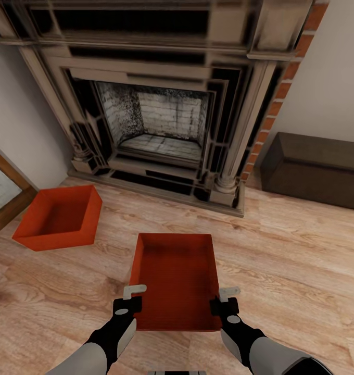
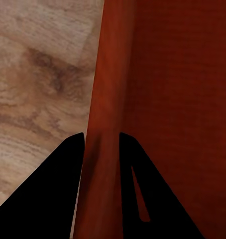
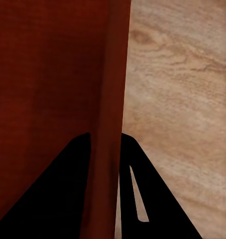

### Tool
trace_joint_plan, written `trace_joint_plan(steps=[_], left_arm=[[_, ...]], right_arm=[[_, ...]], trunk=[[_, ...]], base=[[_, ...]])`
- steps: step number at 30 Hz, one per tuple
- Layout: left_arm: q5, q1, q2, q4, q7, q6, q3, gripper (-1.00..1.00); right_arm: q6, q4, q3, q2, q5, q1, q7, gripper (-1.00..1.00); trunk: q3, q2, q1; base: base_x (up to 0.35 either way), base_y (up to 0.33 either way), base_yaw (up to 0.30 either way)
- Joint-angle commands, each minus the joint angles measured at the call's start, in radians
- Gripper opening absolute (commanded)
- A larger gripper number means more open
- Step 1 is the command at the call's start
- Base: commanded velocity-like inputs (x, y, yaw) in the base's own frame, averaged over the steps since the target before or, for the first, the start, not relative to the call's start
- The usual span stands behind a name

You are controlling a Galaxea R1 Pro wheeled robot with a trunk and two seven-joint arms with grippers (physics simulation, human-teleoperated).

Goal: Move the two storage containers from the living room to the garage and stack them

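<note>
L gripper (image 1: 131, 297) and R gripper (image 1: 225, 299) each clamp a long wall of the near bin (image 1: 177, 281), held up off the plank floor w/ long axis pointing away; second bin (image 1: 60, 216) lies front-left, nearer L arm.

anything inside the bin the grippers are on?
The near container looks empty: bare orange-red bottom in head view. Left gripper and right gripper each straddle a side wall. What's beneath it is covered.
</note>
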Motion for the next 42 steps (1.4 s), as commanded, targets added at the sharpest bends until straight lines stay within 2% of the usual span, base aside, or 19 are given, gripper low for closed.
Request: trace_joint_plan(steps=[1,42], left_arm=[[-0.009,0.0,0.005,-0.002,0.011,0.002,0.008,-1.0],[-0.009,0.0,0.005,-0.002,0.011,0.001,0.008,-1.0]], right_arm=[[-0.007,0.002,-0.011,0.0,-0.015,-0.001,-0.007,-1.0],[-0.008,0.003,-0.012,0.003,-0.017,-0.001,-0.007,-1.0]], trunk=[[0.003,0.007,-0.004],[0.131,0.294,-0.161]], base=[[0.0,0.0,0.0],[0.0,0.0,0.0]])
